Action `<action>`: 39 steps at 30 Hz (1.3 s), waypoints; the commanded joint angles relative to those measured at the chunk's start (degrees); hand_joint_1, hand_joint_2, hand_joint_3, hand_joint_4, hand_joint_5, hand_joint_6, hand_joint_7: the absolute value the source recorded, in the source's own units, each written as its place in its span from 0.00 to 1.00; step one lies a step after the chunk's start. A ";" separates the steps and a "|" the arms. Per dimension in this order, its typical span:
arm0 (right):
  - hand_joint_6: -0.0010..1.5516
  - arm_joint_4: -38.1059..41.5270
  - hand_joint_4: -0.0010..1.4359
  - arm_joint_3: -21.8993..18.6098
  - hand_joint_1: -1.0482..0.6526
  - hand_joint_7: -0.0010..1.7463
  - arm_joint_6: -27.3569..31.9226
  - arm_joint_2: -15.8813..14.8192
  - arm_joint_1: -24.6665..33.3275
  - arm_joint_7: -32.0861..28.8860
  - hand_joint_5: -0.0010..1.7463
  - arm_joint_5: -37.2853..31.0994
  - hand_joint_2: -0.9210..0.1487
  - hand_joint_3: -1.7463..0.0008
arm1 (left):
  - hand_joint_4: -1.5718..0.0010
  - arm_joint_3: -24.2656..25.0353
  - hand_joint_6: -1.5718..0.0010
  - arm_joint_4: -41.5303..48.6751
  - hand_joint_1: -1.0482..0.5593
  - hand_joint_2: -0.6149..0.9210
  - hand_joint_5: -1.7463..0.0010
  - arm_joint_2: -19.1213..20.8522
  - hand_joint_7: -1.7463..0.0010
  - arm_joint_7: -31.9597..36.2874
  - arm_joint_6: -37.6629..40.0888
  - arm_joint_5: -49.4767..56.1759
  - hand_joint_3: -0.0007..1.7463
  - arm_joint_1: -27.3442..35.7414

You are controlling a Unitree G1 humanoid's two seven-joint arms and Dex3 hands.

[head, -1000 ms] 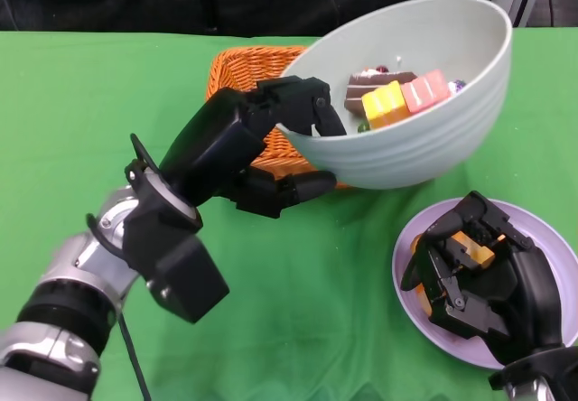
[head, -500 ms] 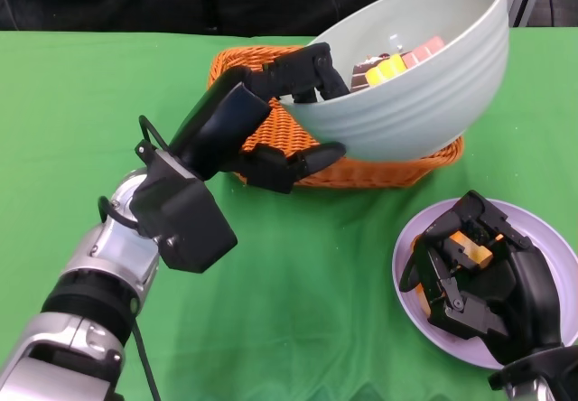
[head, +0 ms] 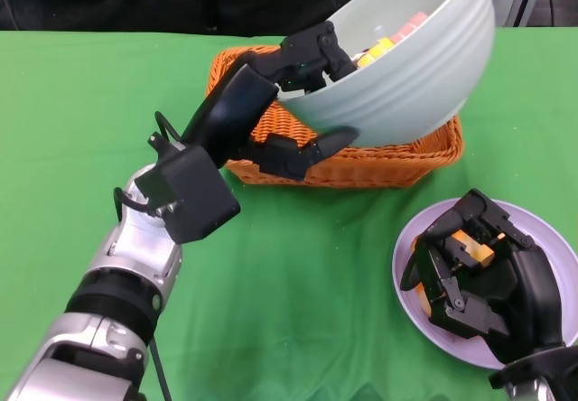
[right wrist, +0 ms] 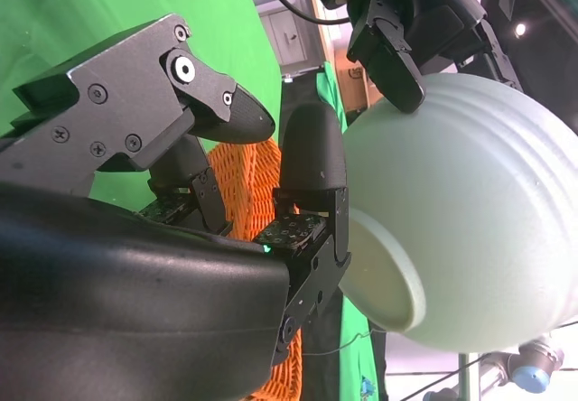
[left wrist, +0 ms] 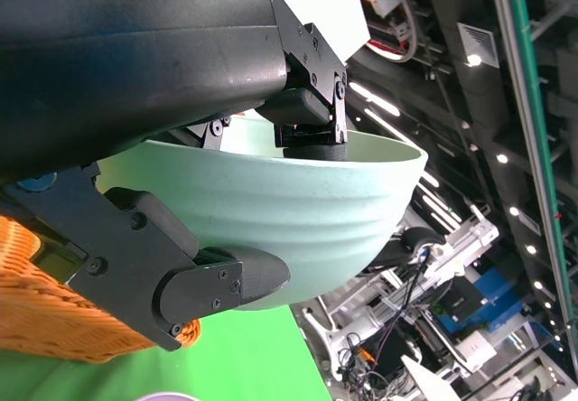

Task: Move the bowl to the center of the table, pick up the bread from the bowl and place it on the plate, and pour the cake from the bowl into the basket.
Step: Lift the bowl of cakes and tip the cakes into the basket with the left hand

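Overhead, left hand (head: 289,103) fingers grasp the tilted bowl (head: 406,67) above the basket (head: 361,162); right hand (head: 479,279) fingers are empty over the plate (head: 411,302).

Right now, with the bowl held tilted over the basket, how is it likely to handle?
The bowl looks rigid, smooth, probably slippery. The left robot hand grips only its rim, so it may swing. The cake will likely slide out.

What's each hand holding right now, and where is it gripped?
The left hand grips the bowl by its near rim, fingers inside, thumb beneath, over the basket. The right hand is over the plate; it holds nothing.
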 commanded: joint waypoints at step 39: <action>0.38 1.04 0.52 0.49 0.53 0.87 -1.27 1.08 0.10 0.01 1.00 -1.10 0.38 0.36 | 0.47 11.06 0.47 -15.36 0.57 0.76 0.11 -8.46 0.23 -13.31 45.39 -23.18 0.64 1.40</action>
